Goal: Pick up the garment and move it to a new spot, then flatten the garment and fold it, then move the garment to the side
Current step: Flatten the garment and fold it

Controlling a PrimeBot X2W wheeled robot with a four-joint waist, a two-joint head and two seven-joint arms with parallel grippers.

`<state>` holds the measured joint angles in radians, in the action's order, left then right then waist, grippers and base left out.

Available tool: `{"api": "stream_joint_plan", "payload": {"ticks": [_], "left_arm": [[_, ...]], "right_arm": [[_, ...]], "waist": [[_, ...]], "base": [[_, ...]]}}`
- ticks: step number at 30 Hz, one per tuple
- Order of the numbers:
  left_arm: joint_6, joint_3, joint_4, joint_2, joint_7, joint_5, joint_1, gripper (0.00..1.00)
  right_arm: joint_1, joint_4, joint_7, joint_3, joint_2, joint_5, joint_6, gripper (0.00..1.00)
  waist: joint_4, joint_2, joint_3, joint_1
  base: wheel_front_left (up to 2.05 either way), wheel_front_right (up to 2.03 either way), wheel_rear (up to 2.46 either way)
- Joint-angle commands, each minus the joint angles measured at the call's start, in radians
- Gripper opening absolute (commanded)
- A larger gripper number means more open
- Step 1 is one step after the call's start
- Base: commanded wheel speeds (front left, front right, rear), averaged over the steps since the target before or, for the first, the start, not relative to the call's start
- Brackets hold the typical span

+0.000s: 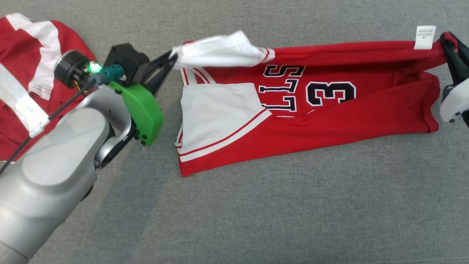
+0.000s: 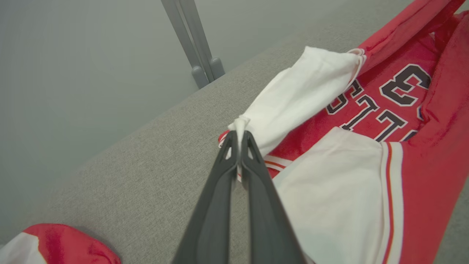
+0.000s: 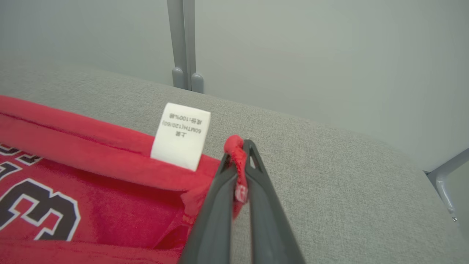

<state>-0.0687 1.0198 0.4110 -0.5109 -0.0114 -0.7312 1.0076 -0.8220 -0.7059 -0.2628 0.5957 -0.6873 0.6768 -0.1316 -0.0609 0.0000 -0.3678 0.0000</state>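
Red jersey (image 1: 366, 110) is lying stretched out sideways on the grey table (image 1: 293, 205), number side up. Left fingers (image 1: 170, 59) are clamped on the tip of its white sleeve (image 1: 220, 51), and right fingers (image 1: 446, 39) are pinched shut on the red hem corner next to the white tag (image 1: 425, 36). Another red shirt (image 1: 22, 73) sits off to the left

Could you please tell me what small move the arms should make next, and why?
Probably draw both together toward the near edge of the jersey to fold it. The left end effector pinches the white sleeve, the right end effector the red hem, and the far edge is stretched between them.
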Motion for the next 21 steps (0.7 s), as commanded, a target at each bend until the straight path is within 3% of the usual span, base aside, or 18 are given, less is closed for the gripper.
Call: {"api": "stream_joint_plan", "payload": {"ticks": [1, 12, 21], "left_arm": [[0.004, 0.006, -0.034, -0.032, 0.022, -0.007, -0.034, 0.0], [-0.014, 0.078, -0.265, -0.138, 0.189, -0.12, -0.188, 0.0], [-0.015, 0.125, -0.312, -0.167, 0.246, -0.133, -0.241, 0.0]], "right_arm": [[0.035, 0.005, -0.003, 0.006, -0.012, 0.018, 0.002, 0.0], [0.13, 0.038, 0.045, 0.169, -0.092, 0.189, 0.002, 0.0], [0.121, 0.079, 0.119, 0.287, -0.137, 0.298, 0.002, 0.0]], "waist": [[-0.017, 0.0, 0.022, 0.0], [-0.012, 0.0, 0.074, 0.0], [0.01, 0.0, 0.081, 0.0]], "base": [[0.0, 0.0, 0.0], [0.0, 0.0, 0.0], [0.0, 0.0, 0.0]]}}
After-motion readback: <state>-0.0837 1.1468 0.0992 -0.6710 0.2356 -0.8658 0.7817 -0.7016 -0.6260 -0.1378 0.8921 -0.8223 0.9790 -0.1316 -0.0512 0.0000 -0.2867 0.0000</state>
